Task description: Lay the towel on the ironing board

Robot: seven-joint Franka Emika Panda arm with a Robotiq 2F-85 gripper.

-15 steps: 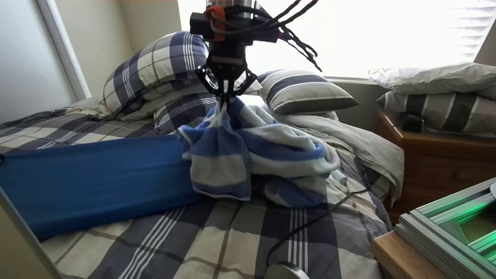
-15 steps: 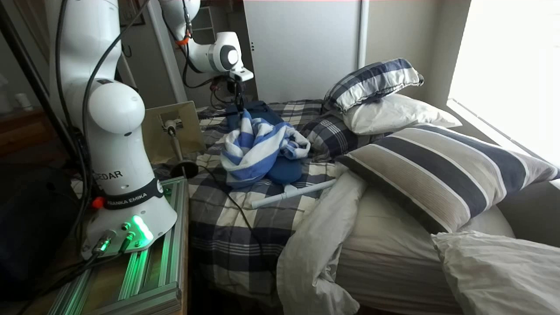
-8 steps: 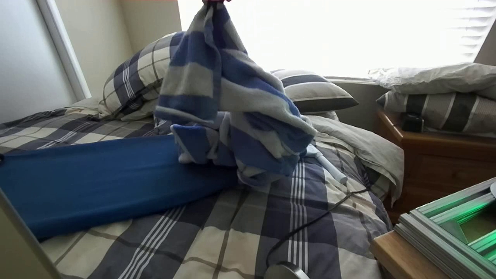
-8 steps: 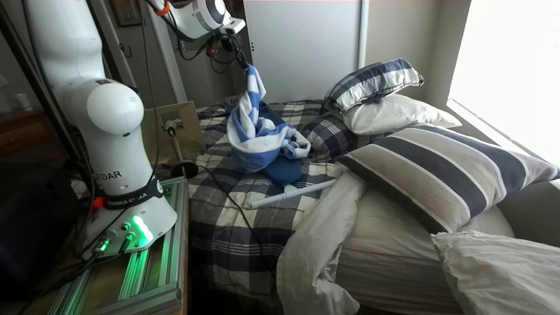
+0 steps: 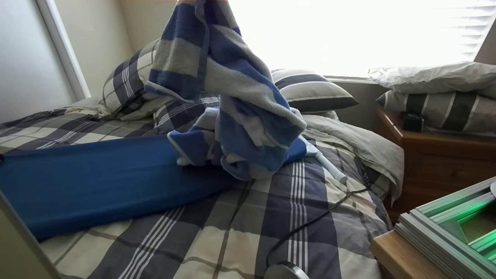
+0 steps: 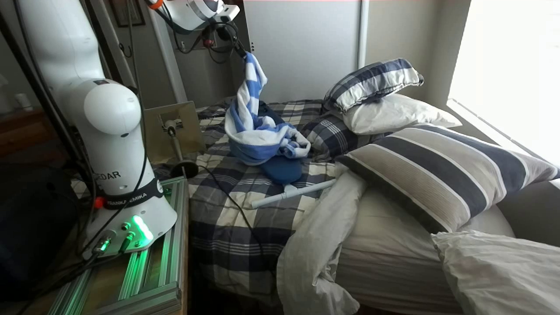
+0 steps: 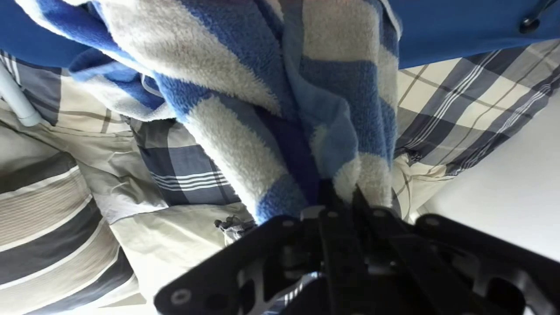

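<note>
One rumpled, fuzzy blue-and-white striped towel (image 5: 248,89) hangs by its upper end from a black, two-fingered gripper (image 7: 343,197), whose fingers are pressed almost together on a pinch of it. Its lower folds bunch over a long, narrow ironing board (image 5: 97,178) with a plain blue fabric cover; whether they touch that cover cannot be told. The board lies on a dark-and-cream plaid bedspread (image 5: 209,248), well apart from the corner of a wooden, desk-like stand (image 5: 403,254). In an exterior view, a white jointed robot arm (image 6: 111,109) rises from a silvery metal frame (image 6: 176,245) set along the edge of that stand nearest the bedspread. Just beside the stand's far corner sits a flat, dark, round base (image 6: 189,169). A pale tubular leg (image 6: 293,193) reaches out by the board's rounded end, and farther from the stand's edge rests a beige-and-navy striped pillow (image 6: 450,175).
</note>
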